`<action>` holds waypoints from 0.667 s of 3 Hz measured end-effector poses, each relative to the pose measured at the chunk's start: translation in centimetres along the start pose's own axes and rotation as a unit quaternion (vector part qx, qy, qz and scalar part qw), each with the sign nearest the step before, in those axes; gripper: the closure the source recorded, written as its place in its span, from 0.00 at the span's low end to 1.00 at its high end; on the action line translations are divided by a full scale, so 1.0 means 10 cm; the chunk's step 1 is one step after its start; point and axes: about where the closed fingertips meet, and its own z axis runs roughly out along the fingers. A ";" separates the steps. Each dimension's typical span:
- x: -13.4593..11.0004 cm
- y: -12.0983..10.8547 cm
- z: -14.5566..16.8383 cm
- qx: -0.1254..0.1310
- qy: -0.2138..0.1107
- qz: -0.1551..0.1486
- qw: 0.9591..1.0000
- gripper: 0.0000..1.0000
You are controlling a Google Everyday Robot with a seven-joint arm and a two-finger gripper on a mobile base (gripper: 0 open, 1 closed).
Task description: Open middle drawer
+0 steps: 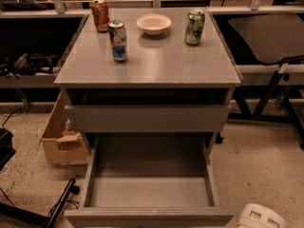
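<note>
The grey cabinet (156,63) stands in the middle of the view. Its middle drawer (149,216) is pulled far out toward me, and its empty grey box interior (149,191) shows. The taller uppermost front (147,118) sits a little proud of the cabinet above it. The lowest front is hidden under the open drawer. My gripper is out of view. Only a white rounded part of my arm (260,217) shows at the bottom right corner, to the right of the drawer's front panel.
On the cabinet top stand a red can (99,14), a blue can (118,40), a green can (194,26) and a white bowl (154,23). A cardboard box (61,144) sits on the floor at the left. A dark chair (270,37) stands at the right.
</note>
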 end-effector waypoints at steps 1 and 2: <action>-0.04 -0.41 -0.36 0.031 -0.036 0.010 0.999 1.00; -0.18 -1.01 -0.91 0.061 -0.072 0.041 0.995 1.00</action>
